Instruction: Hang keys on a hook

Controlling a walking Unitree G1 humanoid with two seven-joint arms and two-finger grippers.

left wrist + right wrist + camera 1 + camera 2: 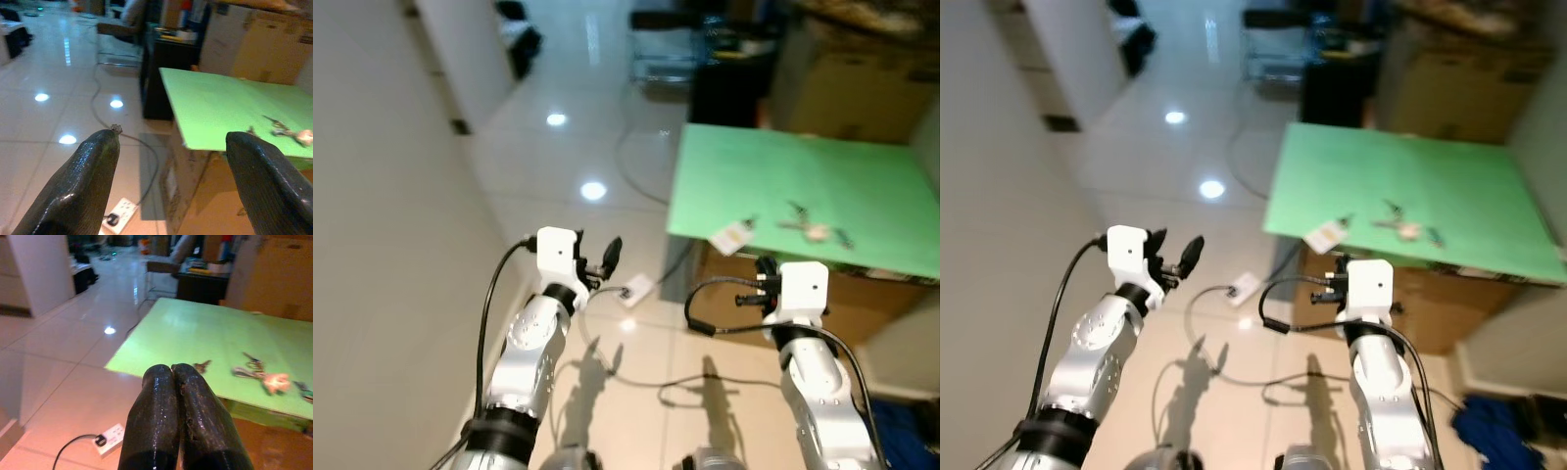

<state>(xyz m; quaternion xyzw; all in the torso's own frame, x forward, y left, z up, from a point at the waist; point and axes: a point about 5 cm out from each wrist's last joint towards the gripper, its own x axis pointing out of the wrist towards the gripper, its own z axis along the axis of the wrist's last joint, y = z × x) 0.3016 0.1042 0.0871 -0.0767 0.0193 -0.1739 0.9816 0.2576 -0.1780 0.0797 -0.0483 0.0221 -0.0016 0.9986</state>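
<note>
"Where are the keys point(256, 371)?"

"On the green board point(822, 166), near its front edge. My right claw point(182, 382) is pinched shut, empty; my left claw point(171, 147) gapes wide. I'd open the right before reaching."

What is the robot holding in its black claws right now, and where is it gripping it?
Nothing. The left gripper is open and empty; the right gripper is shut on nothing. The bunch of metal keys lies on the green tabletop.

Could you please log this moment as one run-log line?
phase: approach | keys: on green board | left gripper: open, empty | right gripper: shut, empty
</note>
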